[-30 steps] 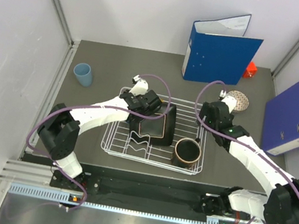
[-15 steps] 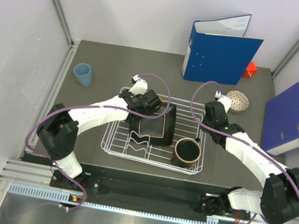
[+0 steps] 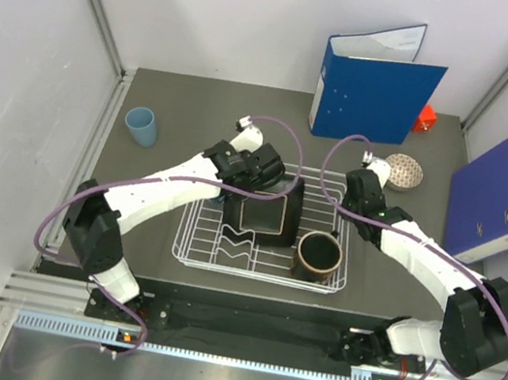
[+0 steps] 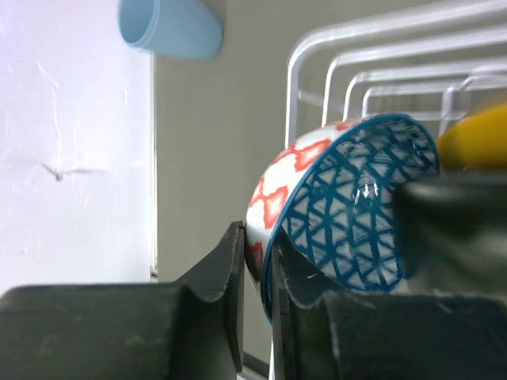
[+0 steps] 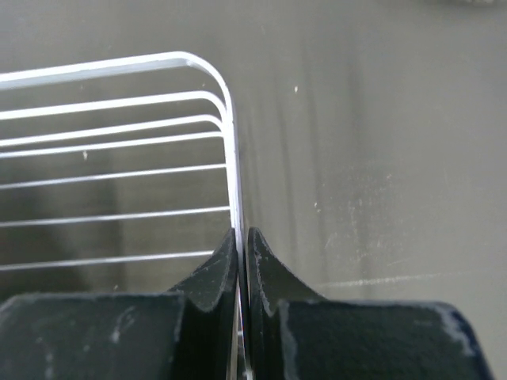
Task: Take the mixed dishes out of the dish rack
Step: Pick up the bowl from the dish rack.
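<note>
Left wrist view: the left gripper (image 4: 252, 273) pinches the bowl (image 4: 348, 214) by its rim, one jaw outside and one inside, over the rack's (image 3: 200, 230) back-left part. The right gripper (image 5: 242, 265) is clamped on the rack's right-side wire. The rack sits mid-counter, toward the near edge.

The left arm (image 3: 165, 189) has swung a little to the right and farther away. The left gripper (image 4: 255, 265) went along, with the rim of the blue-and-white bowl (image 4: 348, 206) pinched tight. The black square plate (image 3: 265, 214) has tipped a bit and now stands straighter. The right arm (image 3: 420, 254) has pulled left, away from the round speckled dish (image 3: 405, 170), which now shows whole. The right gripper (image 5: 242, 245) has come to the right side of the dish rack (image 3: 196, 239), and its fingers (image 5: 210, 273) squeeze the wire rim.
</note>
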Available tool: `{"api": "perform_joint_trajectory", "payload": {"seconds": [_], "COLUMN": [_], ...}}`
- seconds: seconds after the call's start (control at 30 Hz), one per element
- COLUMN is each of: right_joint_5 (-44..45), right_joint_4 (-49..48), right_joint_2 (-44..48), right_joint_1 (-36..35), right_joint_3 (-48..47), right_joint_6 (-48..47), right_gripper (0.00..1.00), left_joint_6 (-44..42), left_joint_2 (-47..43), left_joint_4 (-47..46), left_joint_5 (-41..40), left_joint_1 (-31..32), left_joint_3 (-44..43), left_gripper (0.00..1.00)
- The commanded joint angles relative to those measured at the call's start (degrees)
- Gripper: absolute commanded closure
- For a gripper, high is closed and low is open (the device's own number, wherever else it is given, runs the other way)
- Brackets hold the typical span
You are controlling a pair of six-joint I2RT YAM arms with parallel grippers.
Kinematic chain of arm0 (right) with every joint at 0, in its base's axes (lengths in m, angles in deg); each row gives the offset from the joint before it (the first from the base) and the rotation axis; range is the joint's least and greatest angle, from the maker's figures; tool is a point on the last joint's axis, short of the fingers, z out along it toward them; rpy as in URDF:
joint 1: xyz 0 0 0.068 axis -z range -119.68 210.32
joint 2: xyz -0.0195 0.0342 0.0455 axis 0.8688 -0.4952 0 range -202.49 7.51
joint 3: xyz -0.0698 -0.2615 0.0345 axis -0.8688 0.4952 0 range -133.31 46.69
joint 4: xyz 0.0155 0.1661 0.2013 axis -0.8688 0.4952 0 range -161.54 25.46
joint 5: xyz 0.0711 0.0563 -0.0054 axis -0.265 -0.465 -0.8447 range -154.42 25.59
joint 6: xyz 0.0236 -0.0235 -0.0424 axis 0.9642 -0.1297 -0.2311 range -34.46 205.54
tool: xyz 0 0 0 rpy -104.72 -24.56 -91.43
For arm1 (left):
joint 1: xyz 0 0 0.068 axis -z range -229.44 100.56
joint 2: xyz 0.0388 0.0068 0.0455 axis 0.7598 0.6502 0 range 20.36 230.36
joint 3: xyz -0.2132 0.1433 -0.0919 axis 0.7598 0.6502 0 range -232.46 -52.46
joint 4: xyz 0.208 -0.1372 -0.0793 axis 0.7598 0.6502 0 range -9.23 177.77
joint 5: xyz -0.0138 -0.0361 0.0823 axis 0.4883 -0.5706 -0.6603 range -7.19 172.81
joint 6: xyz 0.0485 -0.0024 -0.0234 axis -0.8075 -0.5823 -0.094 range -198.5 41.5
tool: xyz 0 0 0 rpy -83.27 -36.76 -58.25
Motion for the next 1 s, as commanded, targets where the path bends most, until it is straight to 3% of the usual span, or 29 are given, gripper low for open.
{"api": "perform_joint_trajectory", "payload": {"seconds": [0.0, 0.33, 0.93, 0.97], "right_joint_5": [-1.57, -1.83, -2.27, -2.44], "right_joint_4": [-1.64, -1.82, -1.29, -0.68], "right_joint_2": [-3.75, -4.54, -4.63, -4.63], "right_joint_1": [-0.49, -0.58, -0.58, -0.58], "right_joint_3": [-0.56, -0.65, -1.44, -1.7], "right_joint_6": [3.99, 4.08, 4.16, 3.99], "right_gripper": [1.0, 1.0, 1.0, 0.94], "left_joint_6": [1.77, -1.22, -1.22, -1.31], "left_joint_2": [-5.69, -7.27, -10.96, -11.4], "left_joint_4": [-6.69, -6.6, -9.06, -9.85], "left_joint_5": [0.74, -1.2, -3.31, -3.31], "left_joint_1": [4.44, 5.14, 5.14, 5.14], "left_joint_3": [-11.13, -13.42, -9.82, -9.56], "left_gripper": [1.0, 1.0, 1.0, 1.0]}}
